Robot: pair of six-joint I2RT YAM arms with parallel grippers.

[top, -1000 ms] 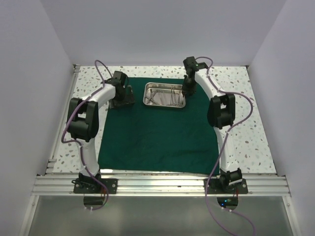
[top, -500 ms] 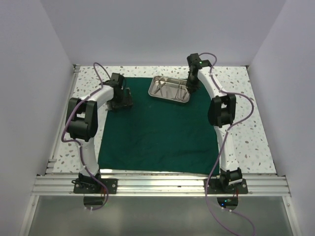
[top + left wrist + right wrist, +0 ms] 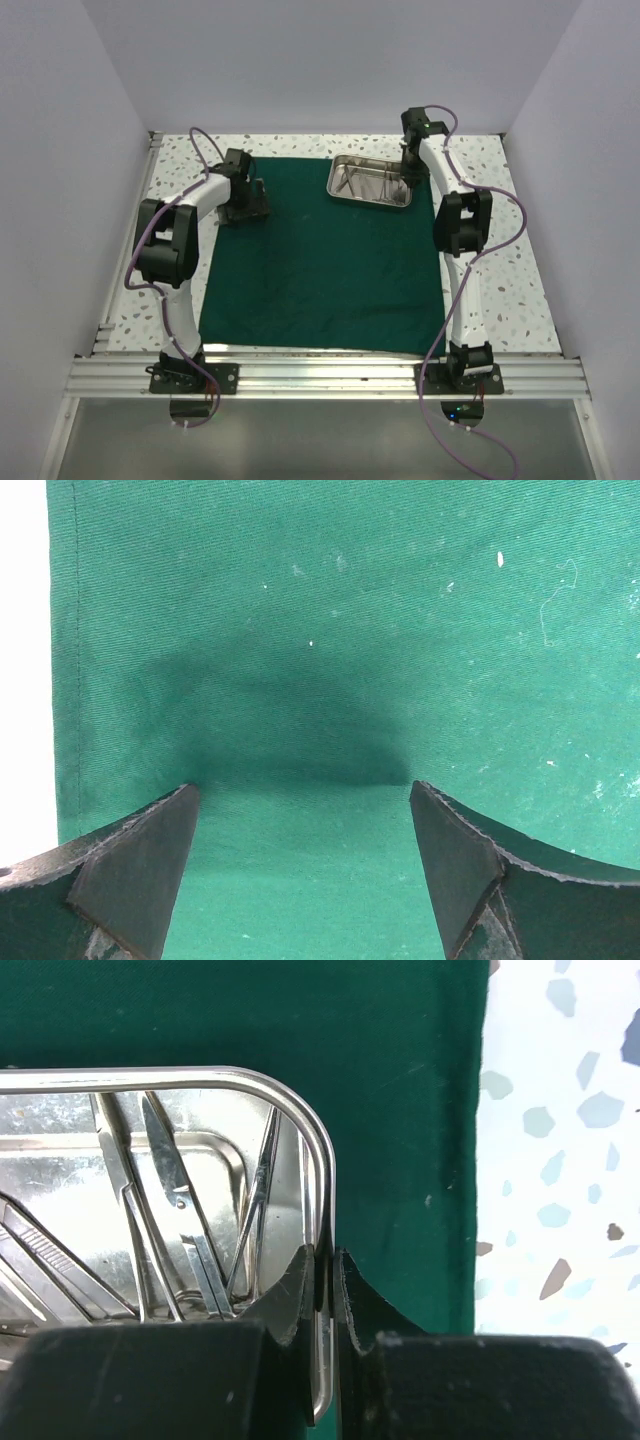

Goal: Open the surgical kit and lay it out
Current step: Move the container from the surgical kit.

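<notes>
The dark green cloth [image 3: 320, 260] of the surgical kit lies spread flat on the table. Its shiny steel tray [image 3: 368, 203] sits on the cloth's far right part and holds slim silver instruments [image 3: 170, 1190]. My right gripper [image 3: 410, 172] is shut on the tray's right rim [image 3: 312, 1130], one finger inside the wall and one outside [image 3: 326, 1252]. My left gripper [image 3: 248, 205] hovers low over the cloth's far left corner. In the left wrist view it stands wide open [image 3: 302, 786] with only cloth [image 3: 320, 630] between the fingers.
Speckled white tabletop [image 3: 500, 260] borders the cloth on the left, right and far sides; in the right wrist view it lies just right of the cloth's edge [image 3: 560, 1160]. White walls enclose the table. An aluminium rail [image 3: 320, 375] runs along the near edge.
My right gripper has closed on the tray's right rim and drawn the tray to the right, towards the cloth's far right corner. The left arm has hardly moved.
</notes>
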